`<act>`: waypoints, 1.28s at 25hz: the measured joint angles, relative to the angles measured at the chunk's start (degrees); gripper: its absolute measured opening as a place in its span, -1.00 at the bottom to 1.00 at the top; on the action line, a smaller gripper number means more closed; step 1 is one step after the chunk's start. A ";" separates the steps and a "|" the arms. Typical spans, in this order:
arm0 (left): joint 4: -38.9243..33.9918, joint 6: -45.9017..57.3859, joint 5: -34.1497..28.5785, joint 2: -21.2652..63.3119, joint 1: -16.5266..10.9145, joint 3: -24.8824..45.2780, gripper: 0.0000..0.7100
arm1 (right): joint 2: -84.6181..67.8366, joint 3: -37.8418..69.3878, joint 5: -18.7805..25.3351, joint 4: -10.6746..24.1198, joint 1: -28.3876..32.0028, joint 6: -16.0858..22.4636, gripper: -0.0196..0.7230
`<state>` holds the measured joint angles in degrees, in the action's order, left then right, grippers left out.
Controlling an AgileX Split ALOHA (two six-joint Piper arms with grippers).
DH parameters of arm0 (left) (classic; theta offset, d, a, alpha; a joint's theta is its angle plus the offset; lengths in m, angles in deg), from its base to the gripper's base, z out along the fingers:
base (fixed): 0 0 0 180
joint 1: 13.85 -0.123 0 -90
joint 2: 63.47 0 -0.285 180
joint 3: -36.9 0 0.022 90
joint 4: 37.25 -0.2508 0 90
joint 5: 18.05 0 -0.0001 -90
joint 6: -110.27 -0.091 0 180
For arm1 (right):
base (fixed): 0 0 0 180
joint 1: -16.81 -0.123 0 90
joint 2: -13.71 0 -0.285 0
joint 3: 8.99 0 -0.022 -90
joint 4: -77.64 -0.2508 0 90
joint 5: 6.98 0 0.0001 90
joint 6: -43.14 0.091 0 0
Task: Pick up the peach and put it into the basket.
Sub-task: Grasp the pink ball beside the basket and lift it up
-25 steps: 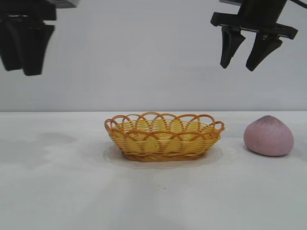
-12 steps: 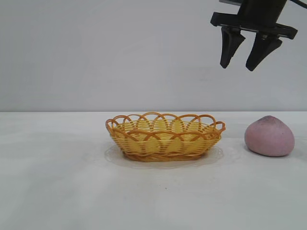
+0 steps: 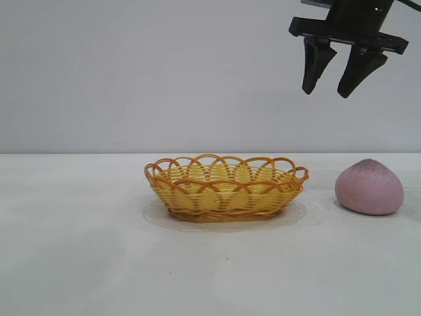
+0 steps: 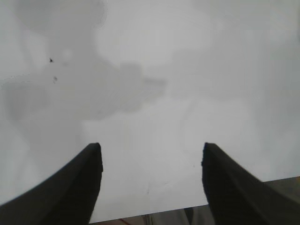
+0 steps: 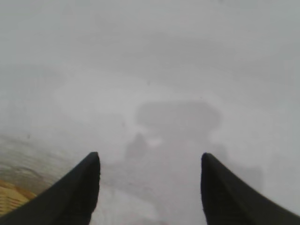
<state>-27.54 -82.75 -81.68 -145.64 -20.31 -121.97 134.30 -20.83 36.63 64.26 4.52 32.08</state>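
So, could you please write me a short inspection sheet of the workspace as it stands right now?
Surface: white table, bare apart from the job's things.
Job's things: peach on the table to the right of the basket, apart from it; basket holds nothing.
Clutter: nothing seen.
Grippers: right gripper open and empty, high above the gap between basket and peach; left gripper open and empty over bare table, out of the exterior view.
Cables: nothing seen.
Surroundings: plain grey wall behind the table.
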 joint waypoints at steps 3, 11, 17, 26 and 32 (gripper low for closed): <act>1.47 -1.11 2.84 11.92 0.00 8.04 0.15 | 0.00 0.00 0.00 0.00 0.00 -0.13 0.14; 2.83 -2.05 4.05 46.85 0.00 20.02 0.15 | 0.00 0.00 0.00 0.00 0.00 -0.22 0.14; 2.38 -1.56 3.17 69.86 0.00 24.94 0.15 | 0.00 0.00 0.27 0.00 0.00 -0.25 0.14; -1.69 3.10 -1.58 75.41 0.00 27.90 0.15 | 0.00 -0.02 1.42 0.33 0.00 -0.25 0.14; -3.44 4.43 -1.12 75.41 0.00 27.90 0.15 | 0.00 -0.02 1.64 0.46 0.00 -0.25 0.14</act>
<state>-30.98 -78.31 -82.80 -70.22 -20.31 -94.07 134.30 -20.85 38.27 64.72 4.52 31.83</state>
